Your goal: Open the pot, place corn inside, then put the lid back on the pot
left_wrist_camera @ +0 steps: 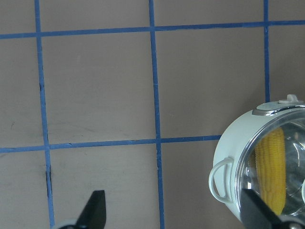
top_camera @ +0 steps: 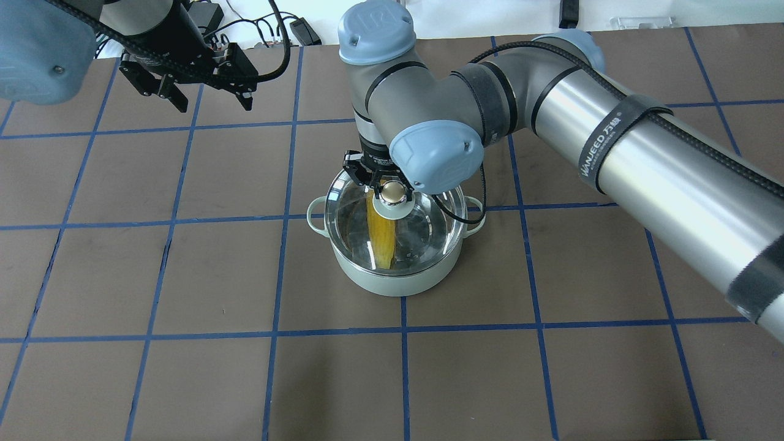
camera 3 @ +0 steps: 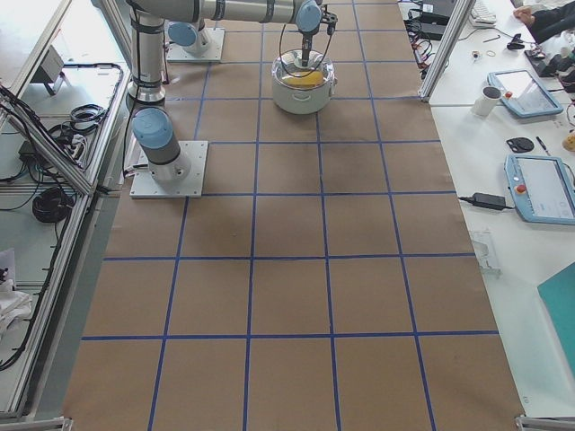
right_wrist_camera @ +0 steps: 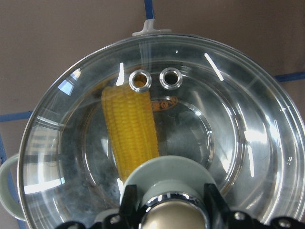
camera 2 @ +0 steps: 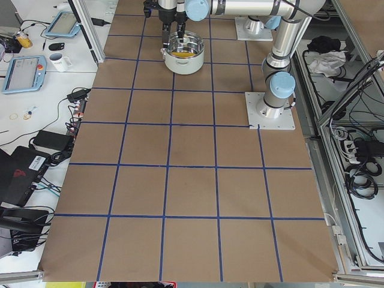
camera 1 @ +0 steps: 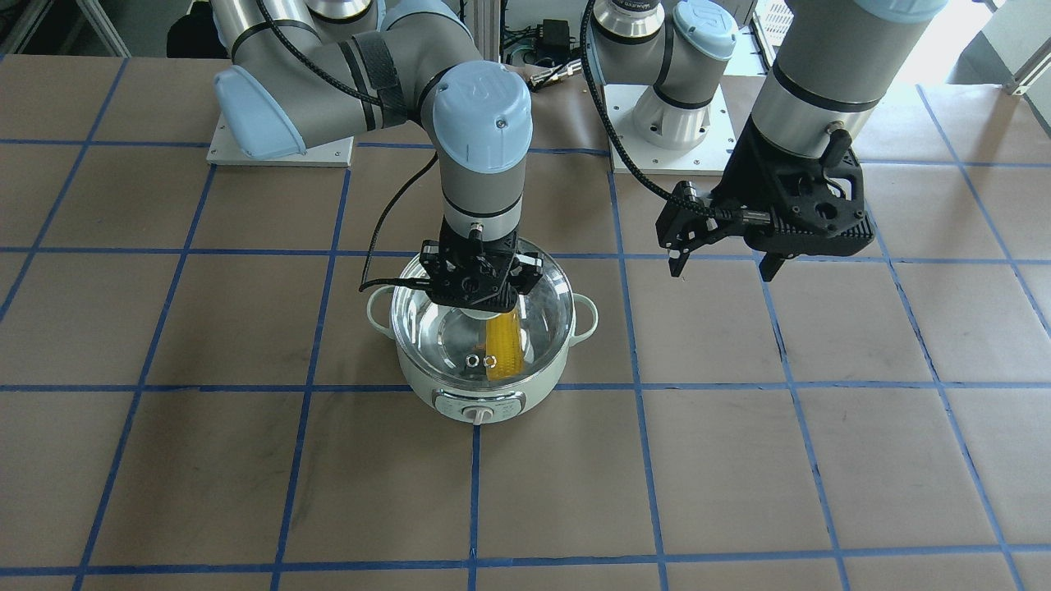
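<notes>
Right tool point(camera 1: 481, 283): directly above the pot point(top_camera: 392, 283), with its fingers closed against both sides of the knob point(top_camera: 393, 192) of the lid point(right_wrist_camera: 238, 124). Left tool point(camera 1: 722, 268): raised off the bench point(camera 1: 739, 460), well apart from the pot on the robot's left side of it, fingers spread wide, holding nothing.

Count: two tools, one pot, one lid, one ear of corn point(right_wrist_camera: 131, 129), two vent rings point(right_wrist_camera: 140, 79) in the lid, two loop handles point(left_wrist_camera: 212, 180) on the pot.

Contents: the pot holds the single corn, which lies flat on the steel floor, off centre, visible through the glass. The lid sits level on the pot rim and covers it. The pot stands upright on the bench, with its dial point(camera 1: 479, 415) facing away from the robot.
</notes>
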`<state>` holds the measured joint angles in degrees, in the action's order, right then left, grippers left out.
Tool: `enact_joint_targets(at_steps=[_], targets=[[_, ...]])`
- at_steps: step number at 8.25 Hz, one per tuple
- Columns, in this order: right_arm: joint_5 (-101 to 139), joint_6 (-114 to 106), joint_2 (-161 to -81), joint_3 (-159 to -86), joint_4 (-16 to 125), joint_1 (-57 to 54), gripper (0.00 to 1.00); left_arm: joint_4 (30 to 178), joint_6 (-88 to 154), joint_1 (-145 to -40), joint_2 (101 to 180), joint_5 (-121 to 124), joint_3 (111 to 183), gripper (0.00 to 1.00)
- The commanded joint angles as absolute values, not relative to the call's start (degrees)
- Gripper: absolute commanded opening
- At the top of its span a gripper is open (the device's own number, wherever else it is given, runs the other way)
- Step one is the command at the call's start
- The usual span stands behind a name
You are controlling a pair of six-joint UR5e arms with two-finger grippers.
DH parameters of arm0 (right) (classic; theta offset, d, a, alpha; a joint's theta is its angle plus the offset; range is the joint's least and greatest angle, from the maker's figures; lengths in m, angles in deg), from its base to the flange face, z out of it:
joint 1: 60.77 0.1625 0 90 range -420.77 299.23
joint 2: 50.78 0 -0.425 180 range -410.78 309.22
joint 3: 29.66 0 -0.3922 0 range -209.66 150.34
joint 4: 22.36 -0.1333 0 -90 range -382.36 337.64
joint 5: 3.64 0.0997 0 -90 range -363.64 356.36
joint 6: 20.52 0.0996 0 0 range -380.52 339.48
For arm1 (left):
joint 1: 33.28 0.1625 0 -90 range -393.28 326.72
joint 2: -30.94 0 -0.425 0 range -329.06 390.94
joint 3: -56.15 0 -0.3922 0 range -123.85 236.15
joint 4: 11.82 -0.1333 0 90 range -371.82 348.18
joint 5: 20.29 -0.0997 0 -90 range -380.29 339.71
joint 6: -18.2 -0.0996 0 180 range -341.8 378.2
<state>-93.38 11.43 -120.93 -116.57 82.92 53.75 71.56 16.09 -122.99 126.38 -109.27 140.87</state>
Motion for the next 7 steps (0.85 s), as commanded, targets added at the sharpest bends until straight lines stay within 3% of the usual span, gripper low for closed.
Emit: enact_joint_targets(at_steps=[1, 2, 4, 7], targets=[[-93.4, 11.5, -120.7, -116.6, 83.5, 53.8, 0.59, 71.6, 16.1, -123.0, 126.4, -109.3, 140.9, 1.00], [-93.4, 11.6, -120.7, -116.5, 83.5, 53.8, 0.76, 71.6, 16.1, -123.0, 126.4, -109.3, 140.9, 1.00], [-93.4, 11.8, -120.7, -116.6, 83.8, 53.8, 0.98, 71.6, 16.0, -123.0, 126.4, -109.3, 140.9, 1.00], [-93.9, 11.3, -122.1, -116.5, 84.6, 53.6, 1.00, 71.6, 16.1, -123.0, 126.4, -109.3, 140.9, 1.00]])
